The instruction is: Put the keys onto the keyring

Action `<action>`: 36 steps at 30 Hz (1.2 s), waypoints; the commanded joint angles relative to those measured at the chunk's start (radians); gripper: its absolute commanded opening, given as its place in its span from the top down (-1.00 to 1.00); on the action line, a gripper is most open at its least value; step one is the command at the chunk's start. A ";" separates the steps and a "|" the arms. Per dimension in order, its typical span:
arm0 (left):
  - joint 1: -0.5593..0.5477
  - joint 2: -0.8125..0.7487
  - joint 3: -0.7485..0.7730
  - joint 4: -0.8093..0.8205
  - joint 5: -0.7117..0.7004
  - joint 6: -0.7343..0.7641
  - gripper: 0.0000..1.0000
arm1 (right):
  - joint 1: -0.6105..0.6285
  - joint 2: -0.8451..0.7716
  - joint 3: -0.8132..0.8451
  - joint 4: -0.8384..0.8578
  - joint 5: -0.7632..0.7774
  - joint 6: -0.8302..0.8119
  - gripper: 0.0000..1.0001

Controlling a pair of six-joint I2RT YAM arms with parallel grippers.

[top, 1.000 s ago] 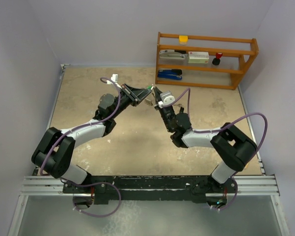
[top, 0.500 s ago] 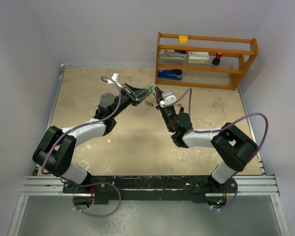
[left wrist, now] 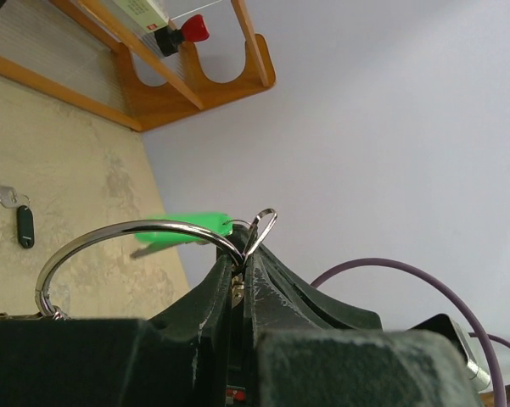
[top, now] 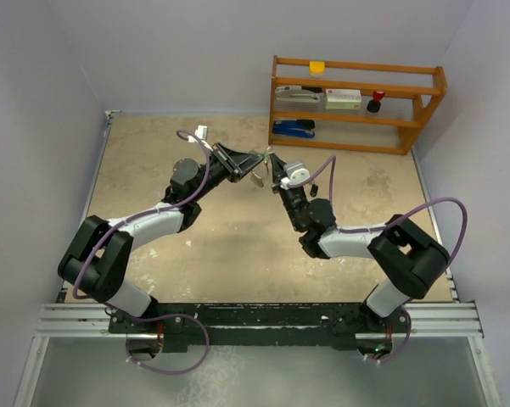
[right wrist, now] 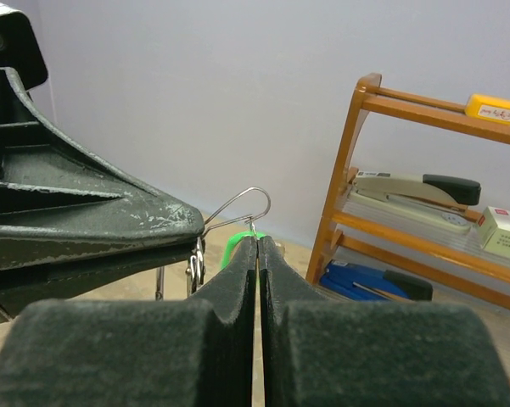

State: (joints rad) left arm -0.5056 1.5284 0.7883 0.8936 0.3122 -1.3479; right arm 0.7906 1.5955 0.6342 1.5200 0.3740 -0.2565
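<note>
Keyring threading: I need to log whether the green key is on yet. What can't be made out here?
- Left wrist: the joint between green key and keyring sits behind the left pincer tips.
- Right wrist: the shut right pincer covers most of the green key.
- Top external: both are too small to tell apart.

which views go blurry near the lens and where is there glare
Left wrist view: the black left tool is soft near the lens, the thin round silver wire keyring carries bright glare, the green plastic key head looks oversaturated. Right wrist view: the right tool blurs near the lens, the orange wooden shelf is sharp. Top external view: even light, faint shadows.
</note>
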 commanded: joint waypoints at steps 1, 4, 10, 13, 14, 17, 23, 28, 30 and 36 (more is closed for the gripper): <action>0.017 0.001 0.049 0.041 0.011 -0.007 1.00 | 0.011 -0.042 -0.005 0.075 0.015 0.015 1.00; 0.021 0.000 0.050 0.047 0.016 -0.011 1.00 | 0.020 -0.040 -0.010 0.073 0.016 0.017 1.00; 0.022 -0.006 0.050 0.049 0.031 -0.013 1.00 | 0.028 -0.042 -0.011 0.069 0.022 0.011 1.00; 0.023 -0.012 0.041 0.045 0.037 -0.013 1.00 | 0.028 -0.042 -0.006 0.067 0.038 0.003 1.00; 0.024 -0.013 0.038 0.045 0.040 -0.013 1.00 | 0.027 -0.043 -0.005 0.066 0.045 -0.003 1.00; 0.027 -0.019 0.026 0.040 0.051 -0.013 1.00 | 0.028 -0.043 -0.002 0.076 0.066 -0.027 1.00; 0.037 -0.029 -0.007 0.025 0.071 -0.005 1.00 | 0.027 -0.045 0.010 0.065 0.073 -0.064 1.00; 0.039 -0.021 -0.024 0.010 0.094 0.003 1.00 | 0.028 -0.047 0.009 0.046 0.074 -0.071 1.00; 0.041 -0.020 -0.031 0.006 0.099 0.004 1.00 | 0.028 -0.046 0.007 0.045 0.074 -0.072 1.00; 0.042 -0.020 -0.051 -0.005 0.115 0.009 1.00 | 0.028 -0.048 -0.002 0.036 0.082 -0.084 1.00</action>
State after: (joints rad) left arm -0.4740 1.5314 0.7536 0.8829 0.3977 -1.3502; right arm 0.8196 1.5917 0.6281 1.4925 0.4152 -0.3119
